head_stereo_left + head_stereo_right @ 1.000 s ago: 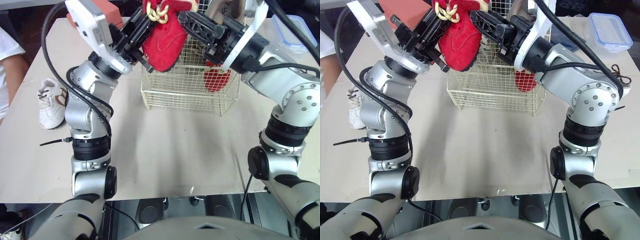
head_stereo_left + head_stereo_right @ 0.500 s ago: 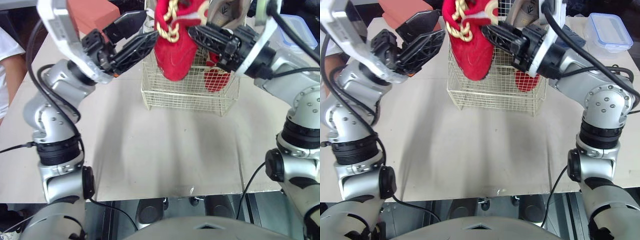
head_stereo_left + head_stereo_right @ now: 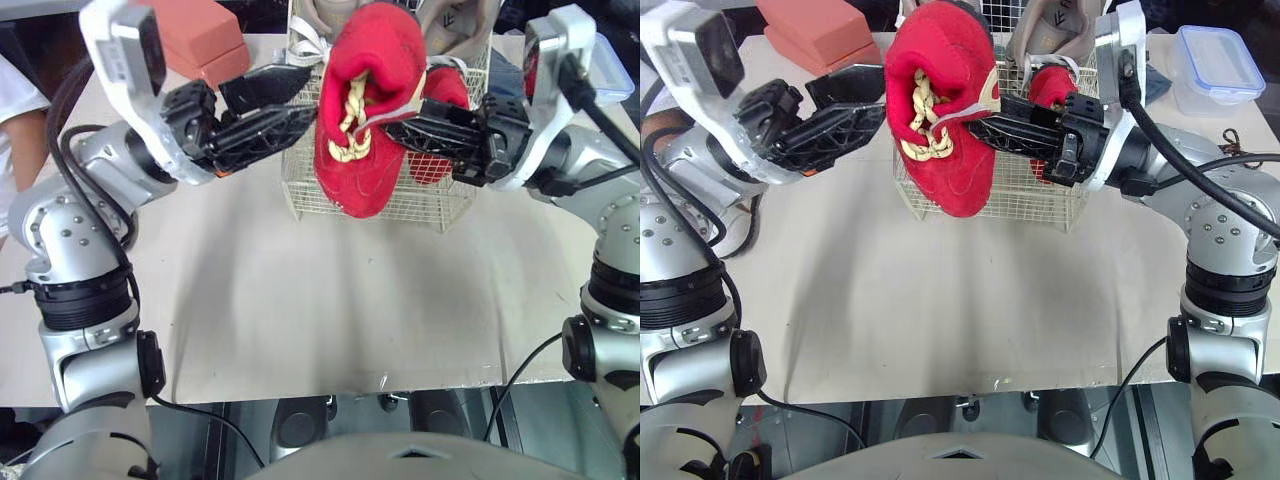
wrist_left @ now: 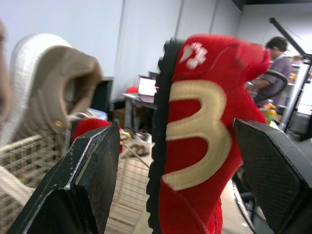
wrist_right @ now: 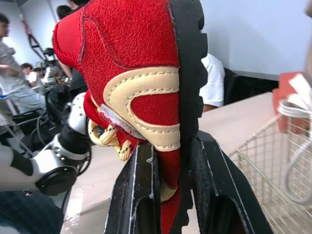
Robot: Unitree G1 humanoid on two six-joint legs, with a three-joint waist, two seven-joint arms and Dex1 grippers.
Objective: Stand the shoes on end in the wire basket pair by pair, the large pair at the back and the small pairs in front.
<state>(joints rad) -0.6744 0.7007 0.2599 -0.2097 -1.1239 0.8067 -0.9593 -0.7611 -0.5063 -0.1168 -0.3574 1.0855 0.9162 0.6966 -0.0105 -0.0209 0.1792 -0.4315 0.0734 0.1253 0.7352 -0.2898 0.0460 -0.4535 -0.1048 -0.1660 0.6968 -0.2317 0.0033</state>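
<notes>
— Dropped and turned since a second ago: red shoe (image 3: 365, 110) now hangs lower, toe down, heel up, opening toward the head camera. Left gripper (image 3: 308, 95) has let go of it.

— Who holds it, then?

— Right gripper (image 3: 400, 128) alone. Fingers are closed tight on the shoe's side. In the right wrist view the black sole edge lies against one finger (image 5: 214, 195), and the red-and-cream upper against the other.

— And the left one?

— Jaws partly open, gripping nothing. It sits just beside the shoe on the robot's left. Left wrist view shows the sole and cream patch between the two fingers (image 4: 92, 180), with a gap on each side.

— Position against the wire basket (image 3: 430, 200)?

— Toe overlaps the front wall from the head views. Cannot tell whether it is inside the rim or in front of it.

— Basket contents?

— Small red shoe (image 3: 445, 90) upright toward the right side. Large grey shoes (image 3: 455, 25) stand at the back.
</notes>
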